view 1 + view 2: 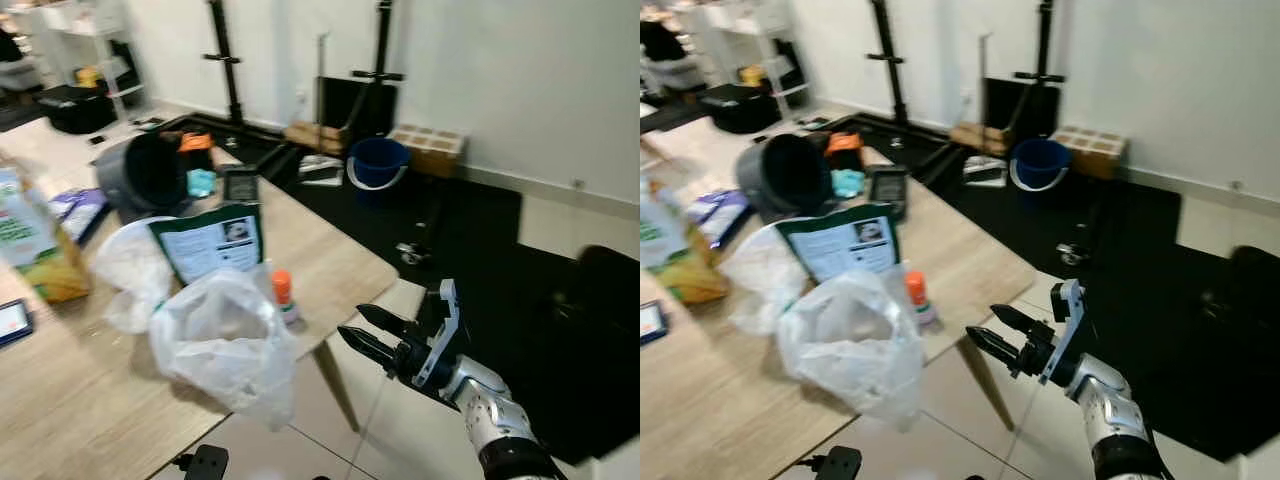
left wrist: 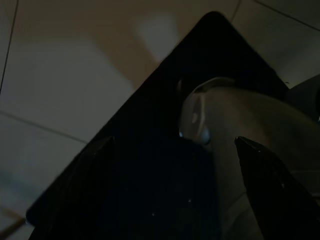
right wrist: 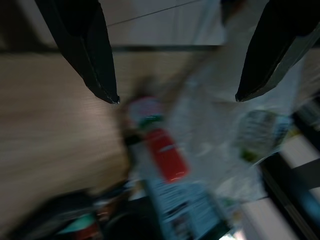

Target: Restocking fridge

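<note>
Nearest the head camera, the right gripper [image 1: 358, 328] is raised off the corner of the light wooden table [image 1: 330, 262], its two long black fingers spread apart with nothing between them, tips aimed toward the tabletop but short of it. Closest to those tips stands a small bottle with an orange cap [image 1: 283, 292], near the table's edge and just beside a crumpled clear plastic bag [image 1: 225, 340] that sags over the rim. From the right wrist camera the picture is blurred, yet the orange-capped bottle [image 3: 162, 150] and pale plastic show beyond the parted fingers [image 3: 95, 65]. Behind the bag a dark green pouch with a white printed label [image 1: 212, 240] stands upright, with a white crumpled bag [image 1: 128, 270] on its left. Farther back on the table lie a dark grey round bucket tipped on its side [image 1: 148, 175], a small black device with a screen [image 1: 240, 184], and, toward the left edge, a green and yellow packet [image 1: 35, 245]. On the black floor mat [image 1: 470, 230] beyond the table sits a blue bucket with a white handle [image 1: 378, 162]. Very dark is the left wrist camera, where the left gripper's black fingers [image 2: 265, 170] stand apart over pale floor tiles [image 2: 60, 85] and a black shape.
</note>
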